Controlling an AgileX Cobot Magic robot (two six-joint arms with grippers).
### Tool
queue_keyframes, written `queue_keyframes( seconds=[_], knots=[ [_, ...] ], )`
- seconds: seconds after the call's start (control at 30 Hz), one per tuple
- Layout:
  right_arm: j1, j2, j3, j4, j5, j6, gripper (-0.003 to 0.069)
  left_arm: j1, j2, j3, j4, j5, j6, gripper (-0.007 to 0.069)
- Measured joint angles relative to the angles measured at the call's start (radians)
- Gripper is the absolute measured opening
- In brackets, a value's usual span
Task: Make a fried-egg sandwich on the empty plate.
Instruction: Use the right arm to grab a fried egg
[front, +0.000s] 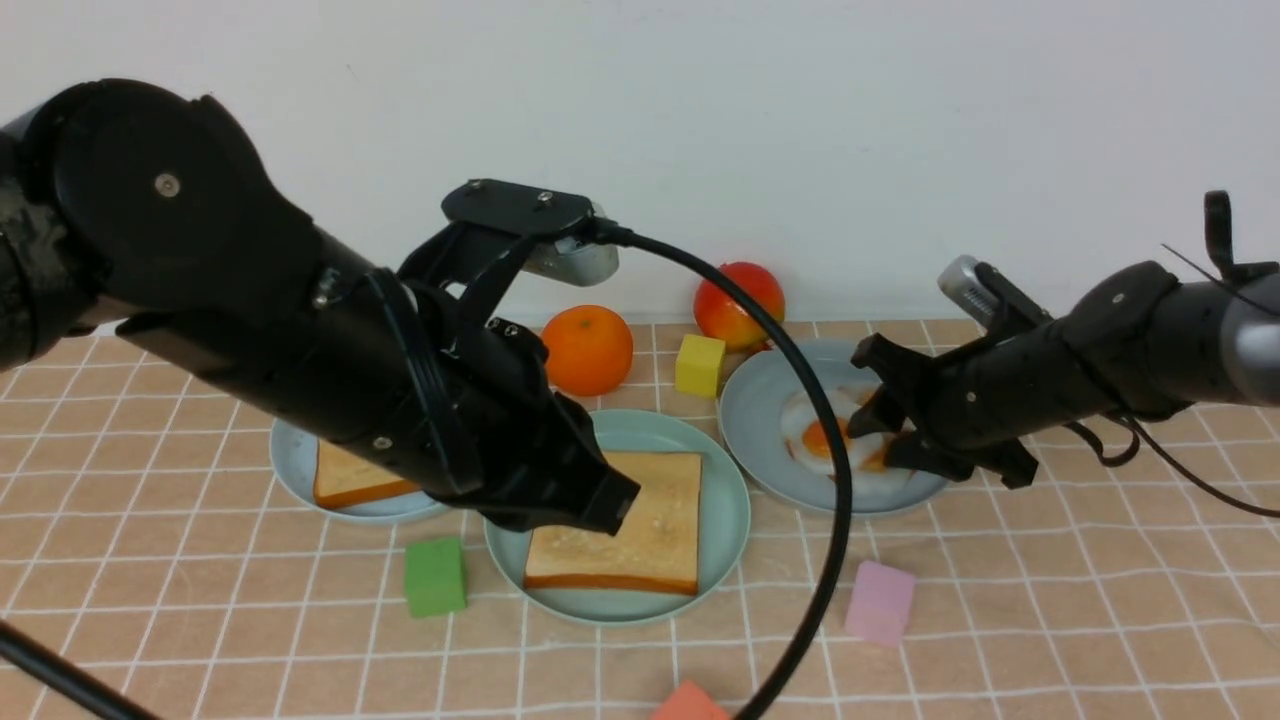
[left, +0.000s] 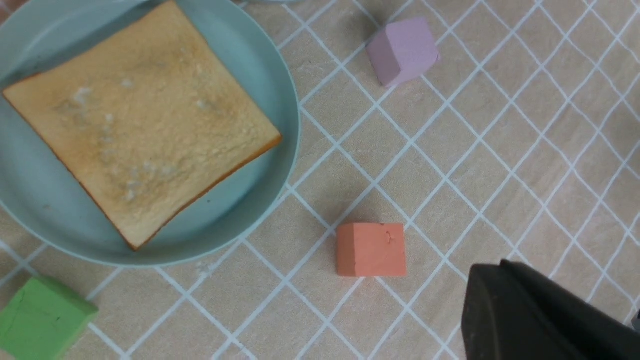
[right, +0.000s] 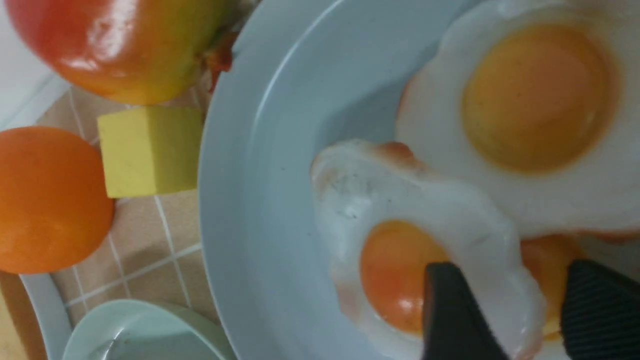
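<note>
The mint-green plate sits in the middle with one toast slice lying flat on it; both also show in the left wrist view, plate and toast. A second toast slice lies on the pale blue plate at the left. Three fried eggs lie on the grey-blue plate at the right. My right gripper is closing on the rim of one fried egg, whose white folds up between the fingers. My left gripper is shut and empty above the mint plate's left side.
An orange, an apple and a yellow cube stand behind the plates. A green cube, a pink cube and an orange-red block lie in front. The left arm's cable arcs across the grey-blue plate.
</note>
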Motion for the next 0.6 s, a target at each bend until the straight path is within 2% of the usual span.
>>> queue_keyframes(
  seconds=[0.2, 0.27, 0.37, 0.6],
  knots=[
    [0.000, 0.000, -0.002, -0.009, 0.000, 0.000, 0.0088, 0.000, 0.000, 0.000, 0.037, 0.004, -0.019, -0.0011],
    [0.000, -0.001, -0.002, -0.009, 0.000, 0.000, 0.0083, 0.000, -0.001, 0.000, 0.053, 0.009, -0.037, -0.0011],
    [-0.004, -0.005, -0.003, -0.012, 0.007, 0.000, 0.0083, 0.000, -0.028, 0.000, 0.153, 0.046, -0.124, -0.0010],
    [-0.014, -0.100, -0.003, -0.034, 0.082, -0.056, 0.0068, 0.000, -0.195, 0.007, 0.429, 0.210, -0.427, -0.0005]
  ],
)
